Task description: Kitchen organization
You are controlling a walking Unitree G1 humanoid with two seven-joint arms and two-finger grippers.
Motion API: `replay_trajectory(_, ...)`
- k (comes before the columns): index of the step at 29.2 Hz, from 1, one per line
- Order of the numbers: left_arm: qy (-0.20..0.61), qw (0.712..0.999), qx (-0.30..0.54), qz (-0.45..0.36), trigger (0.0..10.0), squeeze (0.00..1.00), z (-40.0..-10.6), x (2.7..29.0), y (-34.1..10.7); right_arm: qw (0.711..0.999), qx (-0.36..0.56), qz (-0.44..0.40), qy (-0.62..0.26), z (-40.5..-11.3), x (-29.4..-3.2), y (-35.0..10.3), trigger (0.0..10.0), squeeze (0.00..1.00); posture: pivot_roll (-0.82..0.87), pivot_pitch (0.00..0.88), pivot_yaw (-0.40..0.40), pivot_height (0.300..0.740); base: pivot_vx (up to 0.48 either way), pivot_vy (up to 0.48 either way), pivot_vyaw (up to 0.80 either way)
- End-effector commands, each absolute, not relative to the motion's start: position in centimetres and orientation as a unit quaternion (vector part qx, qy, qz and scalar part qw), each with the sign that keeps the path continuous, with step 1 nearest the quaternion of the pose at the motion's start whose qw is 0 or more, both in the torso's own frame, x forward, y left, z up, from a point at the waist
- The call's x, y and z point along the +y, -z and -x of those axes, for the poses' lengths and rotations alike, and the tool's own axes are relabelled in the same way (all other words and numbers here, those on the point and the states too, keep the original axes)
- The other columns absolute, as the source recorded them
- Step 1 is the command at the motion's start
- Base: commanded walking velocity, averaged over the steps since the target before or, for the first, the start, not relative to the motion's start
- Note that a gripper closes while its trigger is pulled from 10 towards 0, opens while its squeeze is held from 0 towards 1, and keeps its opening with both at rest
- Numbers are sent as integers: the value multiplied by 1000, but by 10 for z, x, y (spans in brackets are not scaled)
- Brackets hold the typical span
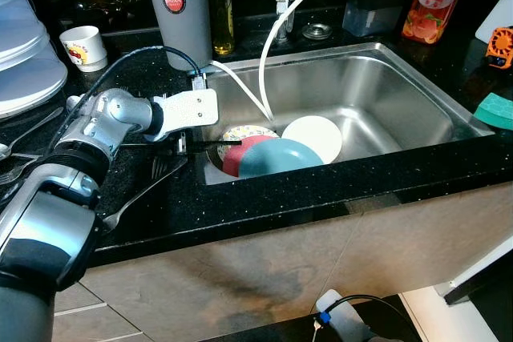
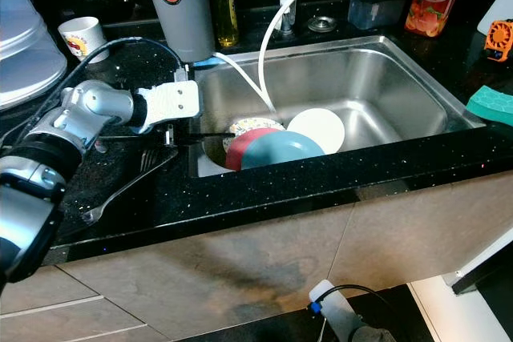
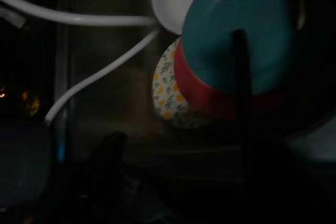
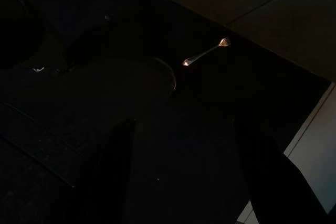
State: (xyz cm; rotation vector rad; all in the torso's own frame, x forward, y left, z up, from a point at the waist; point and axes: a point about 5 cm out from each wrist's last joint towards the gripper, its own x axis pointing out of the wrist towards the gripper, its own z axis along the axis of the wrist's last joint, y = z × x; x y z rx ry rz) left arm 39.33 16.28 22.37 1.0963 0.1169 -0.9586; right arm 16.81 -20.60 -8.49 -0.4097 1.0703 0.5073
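Left end effector (image 1: 210,143) over sink (image 1: 417,78) rim

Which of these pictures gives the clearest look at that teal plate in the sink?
The left eye view: the teal plate is well lit, lying on a red plate in the sink. The right eye view shows it just as well. The left wrist view shows it closer but dim.

We see a black counter (image 1: 337,186) bearing a fork (image 1: 140,194), a paper cup (image 1: 82,46) and a grey jug (image 1: 178,6).
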Motion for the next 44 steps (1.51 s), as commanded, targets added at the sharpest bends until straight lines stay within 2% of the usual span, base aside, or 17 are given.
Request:
replay_trajectory(1,434,742,47,-508,10000,0,-395,160,-226,809,505,186,-238,-163,-205,87,10000,0,-5,7,36,740,0,0,0)
replay_trajectory(2,433,743,46,-507,10000,0,-395,159,-226,809,505,186,-238,-163,-205,87,10000,0,-5,6,36,740,0,0,0)
replay_trajectory(3,438,745,50,-501,8235,0,-395,159,-225,809,504,187,-237,-163,-205,87,10000,0,-5,6,36,740,0,0,0)
replay_trajectory(4,438,745,50,-501,8235,0,-395,159,-225,809,504,187,-237,-163,-205,87,10000,0,-5,6,36,740,0,0,0)
replay_trajectory(5,442,746,53,-496,6392,0,-394,159,-224,809,504,188,-237,-163,-205,87,10000,0,-5,5,36,740,0,0,0)
replay_trajectory(6,454,740,66,-491,0,0,-393,160,-219,808,504,189,-237,-163,-205,87,10000,0,-7,4,34,740,0,0,0)
replay_trajectory(28,462,746,96,-470,0,0,-391,167,-207,808,498,208,-235,-165,-207,86,10000,0,-2,6,30,740,0,0,0)
replay_trajectory(33,460,770,71,-437,0,0,-393,163,-218,808,497,210,-235,-166,-207,86,10000,0,-3,7,30,740,0,0,0)
replay_trajectory(44,471,802,27,-368,0,0,-395,159,-241,808,496,214,-235,-167,-206,86,10000,0,3,5,30,740,0,0,0)
